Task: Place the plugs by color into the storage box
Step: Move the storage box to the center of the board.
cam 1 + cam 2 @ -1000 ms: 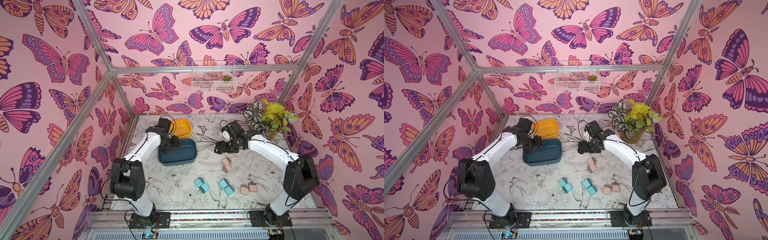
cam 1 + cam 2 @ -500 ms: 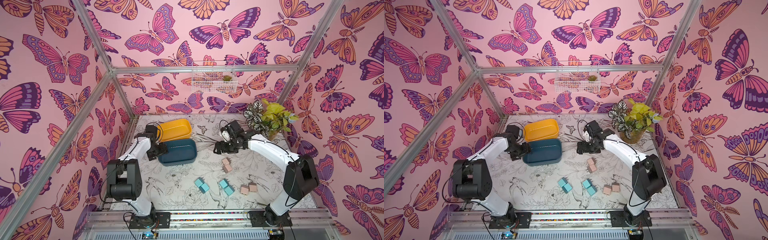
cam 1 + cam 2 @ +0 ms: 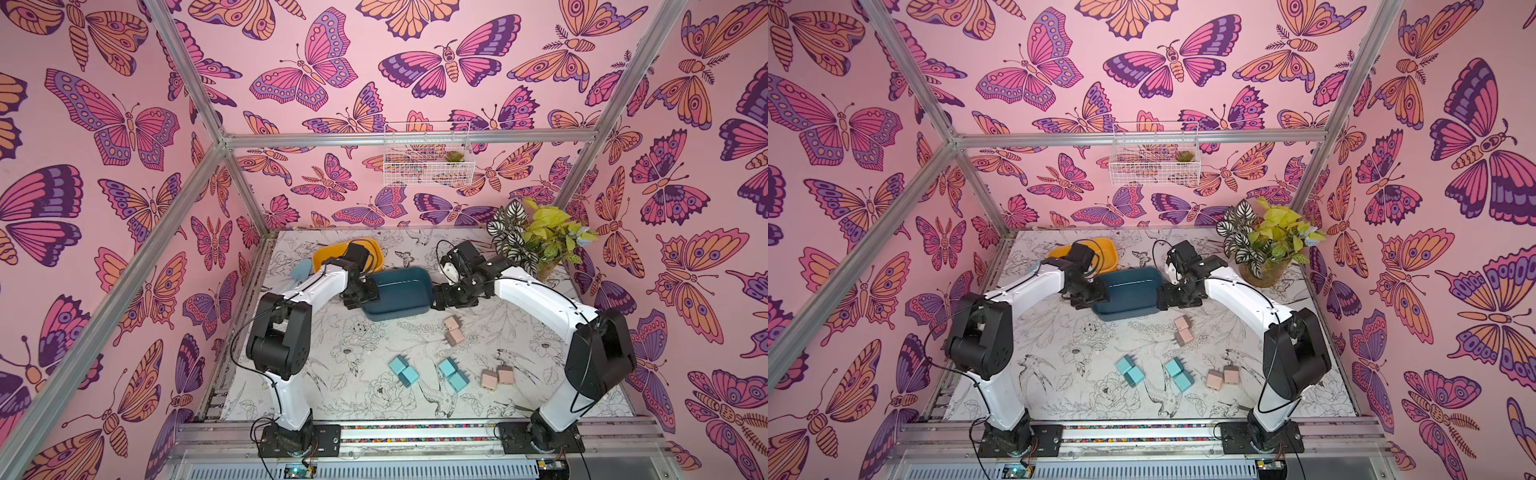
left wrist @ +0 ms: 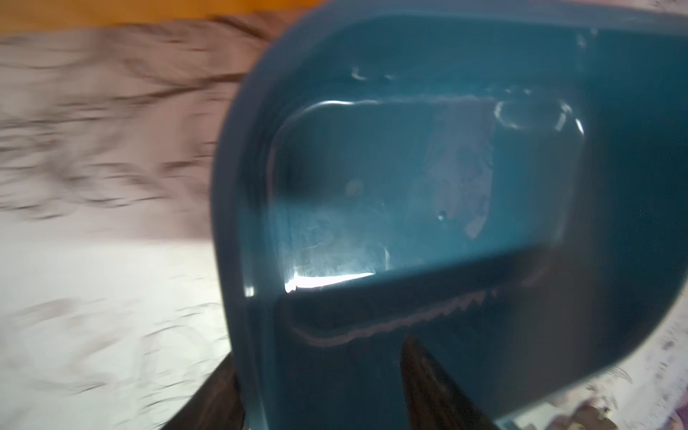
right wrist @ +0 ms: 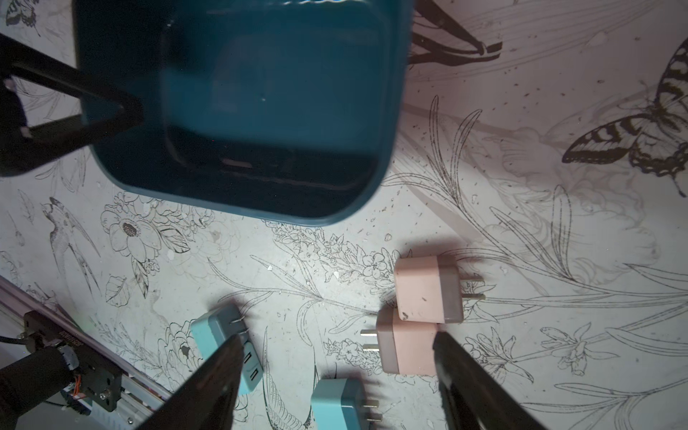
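Four pink plugs [image 3: 455, 336], four teal plugs [image 3: 408, 376], one dark blue tray [image 3: 405, 293], one yellow tray [image 3: 325, 259], one pale blue scoop [image 3: 300, 270], one potted plant [image 3: 536, 239], one wire basket [image 3: 428, 168], two robot arms [image 3: 536, 291].

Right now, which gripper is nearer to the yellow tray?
Left. The left gripper sits at the dark teal tray's end beside the yellow tray; the right gripper is at that tray's opposite end, farther away.

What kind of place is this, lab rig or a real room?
Likely a staged robot test booth, not a real room: metal frame holding butterfly-print walls, left arm and right arm bolted to one rail, potted plant as a prop.
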Motion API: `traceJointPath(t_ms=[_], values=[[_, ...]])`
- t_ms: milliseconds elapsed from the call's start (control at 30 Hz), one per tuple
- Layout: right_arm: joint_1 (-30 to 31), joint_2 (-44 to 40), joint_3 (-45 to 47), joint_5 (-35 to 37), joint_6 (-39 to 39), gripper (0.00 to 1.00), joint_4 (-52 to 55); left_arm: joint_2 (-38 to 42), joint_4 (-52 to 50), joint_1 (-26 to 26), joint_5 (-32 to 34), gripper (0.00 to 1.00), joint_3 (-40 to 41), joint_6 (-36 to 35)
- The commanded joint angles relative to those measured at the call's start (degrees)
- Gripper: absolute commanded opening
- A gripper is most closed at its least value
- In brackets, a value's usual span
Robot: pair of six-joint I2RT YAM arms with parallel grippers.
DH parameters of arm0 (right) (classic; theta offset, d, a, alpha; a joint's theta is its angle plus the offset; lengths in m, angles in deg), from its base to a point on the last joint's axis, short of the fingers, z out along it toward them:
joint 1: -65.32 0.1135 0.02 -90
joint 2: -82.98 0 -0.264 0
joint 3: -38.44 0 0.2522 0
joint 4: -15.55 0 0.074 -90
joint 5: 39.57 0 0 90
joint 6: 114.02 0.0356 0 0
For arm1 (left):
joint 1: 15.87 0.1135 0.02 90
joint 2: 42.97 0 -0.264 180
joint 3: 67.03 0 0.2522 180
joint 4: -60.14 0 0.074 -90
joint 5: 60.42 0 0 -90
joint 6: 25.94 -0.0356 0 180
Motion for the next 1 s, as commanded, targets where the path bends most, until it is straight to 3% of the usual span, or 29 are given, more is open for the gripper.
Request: traceJointPath(t_ms=[0, 200, 467, 600, 833, 967], values=[[0.33, -0.60, 0.46, 1.47, 0.43, 0.81, 1.45, -2.90, -2.30, -3.23, -1.58, 0.66, -3.67, 2.57], [0.75, -0.51, 0.30, 3.02, 2.58, 0.83, 3.37, 3.42, -4.20, -0.76, 2.05, 0.79, -0.01, 5.35], [4.28, -1.93, 3.88, 9.65, 4.22, 0.86, 6.14, 15.98, -5.98, 4.64, 5.98, 0.80, 4.39, 4.16], [3.71, -0.09, 4.02, 15.87, 3.66, 0.87, 7.31, 17.42, -6.85, 4.76, 5.65, 0.80, 5.75, 2.99], [2.60, 7.26, -0.26, 13.32, 0.53, 0.77, 7.94, 16.99, -6.94, 4.90, 3.57, 0.80, 6.59, 1.86], [2.48, 7.94, 0.09, 16.59, 0.60, 0.75, 7.81, 15.88, -6.77, 4.82, 2.61, 0.79, 4.72, 1.09]])
